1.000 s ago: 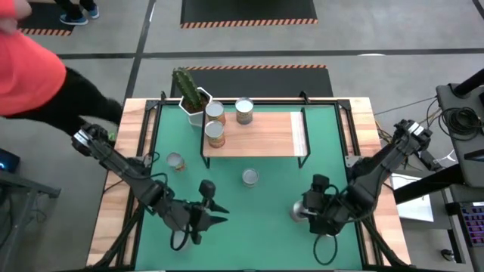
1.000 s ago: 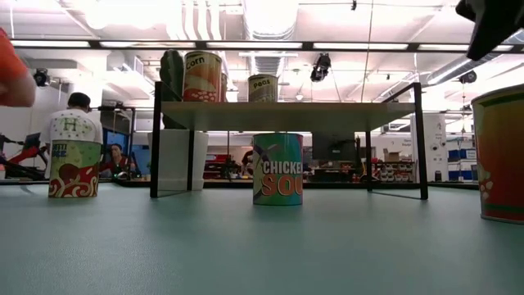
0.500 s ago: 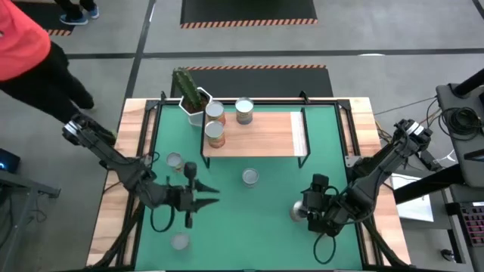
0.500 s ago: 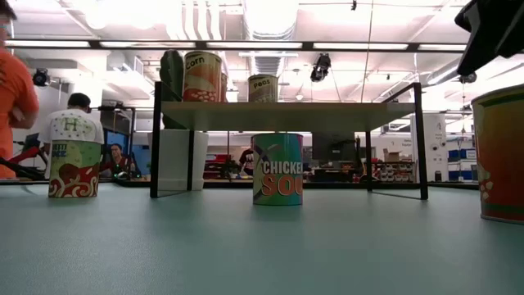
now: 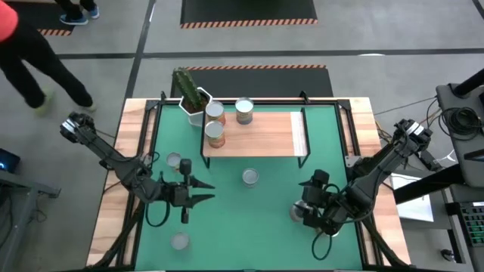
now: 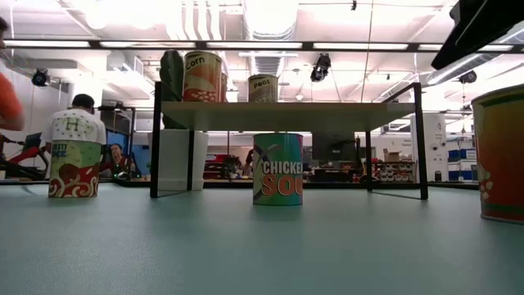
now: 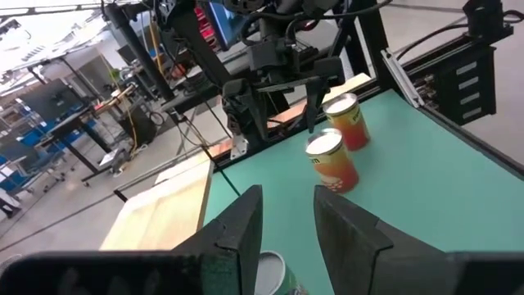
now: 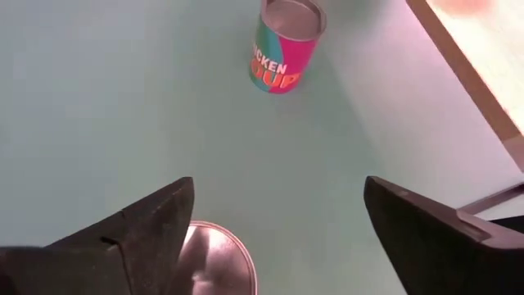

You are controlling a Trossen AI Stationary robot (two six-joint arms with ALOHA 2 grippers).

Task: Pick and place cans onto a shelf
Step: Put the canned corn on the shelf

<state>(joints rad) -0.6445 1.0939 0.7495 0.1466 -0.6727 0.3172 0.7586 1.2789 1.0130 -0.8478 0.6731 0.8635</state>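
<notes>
The light-wood shelf (image 5: 257,134) stands at the far middle of the green mat, with three cans on it (image 5: 215,112), (image 5: 243,110), (image 5: 215,134). Cans stand on their bases on the mat: one at the left (image 5: 175,162), the chicken soup can (image 5: 250,177), one at the near left (image 5: 179,241), and two at the right (image 5: 297,214). My left gripper (image 5: 203,192) is open and empty, pointing toward the table's right, right of the left can. My right gripper (image 8: 274,221) is wide open above one of the right cans (image 8: 211,260), which shows between its fingers.
A white pot with a cactus (image 5: 193,102) stands at the shelf's far left corner. A person (image 5: 19,45) walks beyond the table's far left corner. The mat between the chicken soup can and the near edge is bare (image 5: 242,234).
My left gripper has gone toward the table's far edge and a little left, staying open; the near-left can, hidden under that arm before, now shows. The person has walked off toward the left. My right gripper has shifted slightly above one of the right cans.
</notes>
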